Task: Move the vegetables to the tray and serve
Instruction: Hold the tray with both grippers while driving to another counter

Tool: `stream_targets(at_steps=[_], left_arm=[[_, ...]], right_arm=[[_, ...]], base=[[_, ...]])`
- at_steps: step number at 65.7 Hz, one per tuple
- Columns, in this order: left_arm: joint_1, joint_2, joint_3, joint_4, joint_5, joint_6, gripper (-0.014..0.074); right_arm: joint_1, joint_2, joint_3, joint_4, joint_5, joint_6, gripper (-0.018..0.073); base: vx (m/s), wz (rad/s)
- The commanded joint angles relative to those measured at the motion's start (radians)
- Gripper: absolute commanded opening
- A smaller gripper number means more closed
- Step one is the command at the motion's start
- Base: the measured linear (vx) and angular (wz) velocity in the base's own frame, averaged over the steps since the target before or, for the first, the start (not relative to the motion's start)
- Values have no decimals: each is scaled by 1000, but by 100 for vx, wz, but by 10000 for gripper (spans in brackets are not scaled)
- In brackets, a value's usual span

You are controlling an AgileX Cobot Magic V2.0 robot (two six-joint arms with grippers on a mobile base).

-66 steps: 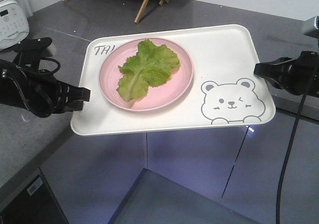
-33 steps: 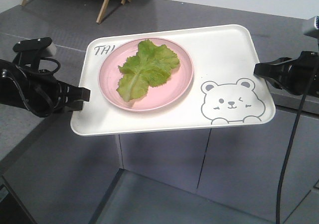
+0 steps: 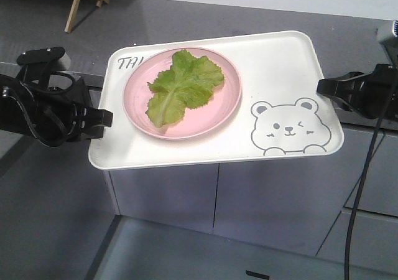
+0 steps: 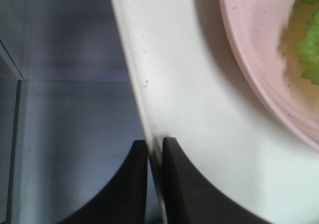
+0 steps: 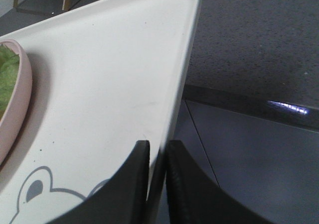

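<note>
Cream-white tray (image 3: 280,68) with grey bear drawing (image 3: 289,126), pink plate (image 3: 217,109), bright green lettuce (image 3: 183,84), black grippers.

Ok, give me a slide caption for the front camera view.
Left gripper and right gripper hold the tray with lettuce on a pink plate.

"TAI" on tray (image 3: 280,68) (rest hidden)

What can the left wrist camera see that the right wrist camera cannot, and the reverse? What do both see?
Left wrist only: the left gripper pinching the tray rim. Right wrist only: the right gripper pinching the rim on its side, and the bear drawing. Both: the tray, the pink plate and the lettuce on it.
</note>
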Motion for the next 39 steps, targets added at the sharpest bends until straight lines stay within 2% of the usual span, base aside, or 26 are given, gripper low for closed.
stream_targets(at_steps=[1, 39], left_arm=[[-21, -45, -31, -78, -33, 39, -6], [-21, -45, -31, -78, -33, 39, -6]], right_arm=[[6, -38, -30, 17, -70, -4, 78], [6, -38, -30, 17, -74, -4, 78]], base=[[-3, -25], [-1, -18]])
